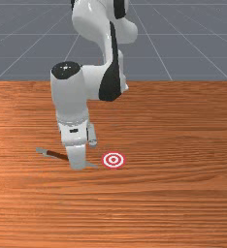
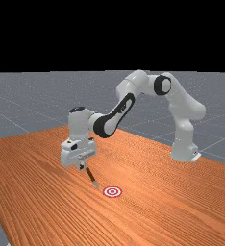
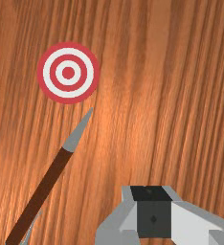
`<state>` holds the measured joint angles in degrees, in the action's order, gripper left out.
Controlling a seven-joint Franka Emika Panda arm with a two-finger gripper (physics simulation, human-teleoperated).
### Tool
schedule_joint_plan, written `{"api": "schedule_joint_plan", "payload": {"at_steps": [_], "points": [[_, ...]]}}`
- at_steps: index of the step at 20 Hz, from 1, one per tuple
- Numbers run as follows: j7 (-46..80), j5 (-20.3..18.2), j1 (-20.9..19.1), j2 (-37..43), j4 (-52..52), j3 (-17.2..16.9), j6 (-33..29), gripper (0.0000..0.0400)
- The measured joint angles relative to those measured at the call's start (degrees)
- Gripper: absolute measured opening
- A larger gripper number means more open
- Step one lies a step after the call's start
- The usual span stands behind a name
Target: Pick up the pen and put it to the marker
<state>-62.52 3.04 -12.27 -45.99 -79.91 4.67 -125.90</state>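
Pen (image 3: 43,190): brown barrel, grey pt; lying on table (image 1: 183,203), well in from front view's far edge, L of that view's mid.
Pen orient.: slanted; grey pt toward marker, near its rim, not touching.
Marker (image 3: 68,72): red/wht bullseye, flat on table, approx. mid L–R in front view, well in from far edge.
Gripper (image 2: 81,167): above table, tips pointing down; in far view just L of pen's upper visible end. Front view: hand covers part of pen's barrel.
Jaws: together, nothing clamped; in wrist view pen runs beside gripper (image 3: 151,194), apart from it.
Arm (image 2: 129,98): bent, reaching from base at far view's R.
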Motion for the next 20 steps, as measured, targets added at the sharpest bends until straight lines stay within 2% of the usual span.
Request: {"api": "schedule_joint_plan", "payload": {"at_steps": [2,3,11,16,17,19,20], "points": [[0.0,0.0,-0.1,-0.1,-1.7,0.0,-2.6,0.0],[2.5,-0.5,0.2,1.0,-4.4,-0.4,-6.0,0.0],[9.8,-0.5,4.1,2.0,-6.2,-0.9,-7.0,0.0],[24.6,-0.7,11.4,2.3,-6.7,-2.4,-7.1,0.0],[29.3,-1.2,12.8,4.2,-10.3,-3.2,-8.7,0.0],[26.8,-1.3,12.1,6.5,-14.2,-2.6,-10.5,0.0],[7.8,-7.9,3.4,5.0,-12.7,5.9,-8.0,0.0]]}}
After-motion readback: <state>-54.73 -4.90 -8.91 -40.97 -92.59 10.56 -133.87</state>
